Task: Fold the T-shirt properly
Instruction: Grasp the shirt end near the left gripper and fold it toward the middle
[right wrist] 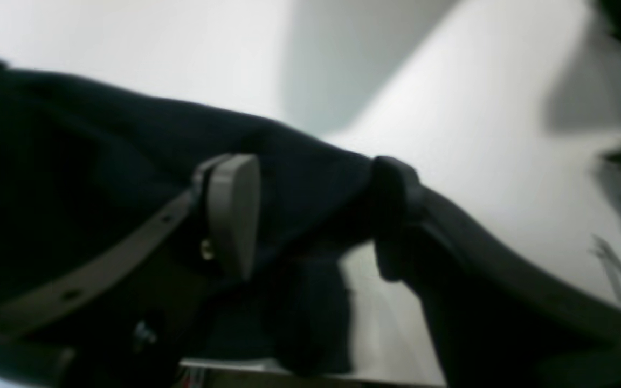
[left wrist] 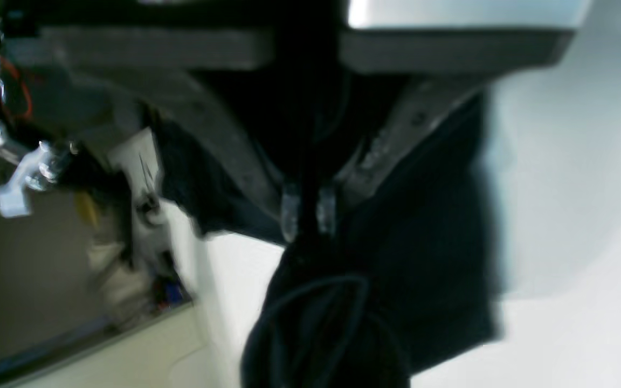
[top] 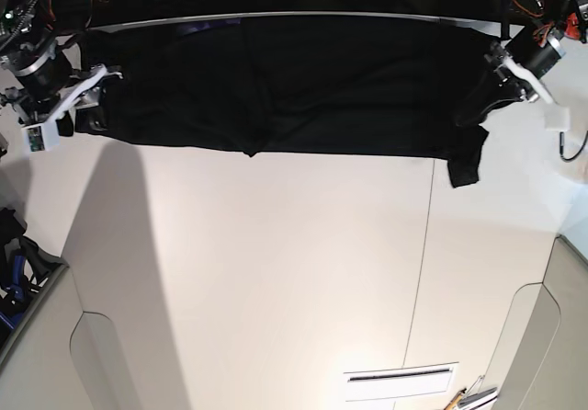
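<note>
The black T-shirt [top: 285,88] lies stretched wide along the far side of the white table [top: 276,272], plain side showing and no print visible. One sleeve end [top: 465,164] sticks out toward the front on the right. My left gripper [top: 485,93] is at the shirt's right end. In the left wrist view it [left wrist: 308,215] is shut on a bunch of the black cloth [left wrist: 423,242]. My right gripper [top: 84,107] is at the shirt's left end. In the right wrist view its jaws [right wrist: 310,215] stand wide apart with black cloth [right wrist: 100,161] lying between them.
A seam [top: 425,244] runs front to back across the table. A white slotted plate [top: 400,382] and small tools [top: 470,397] lie at the front edge. Dark clutter [top: 14,263] sits off the table's left side. Cables and electronics hang behind the far edge.
</note>
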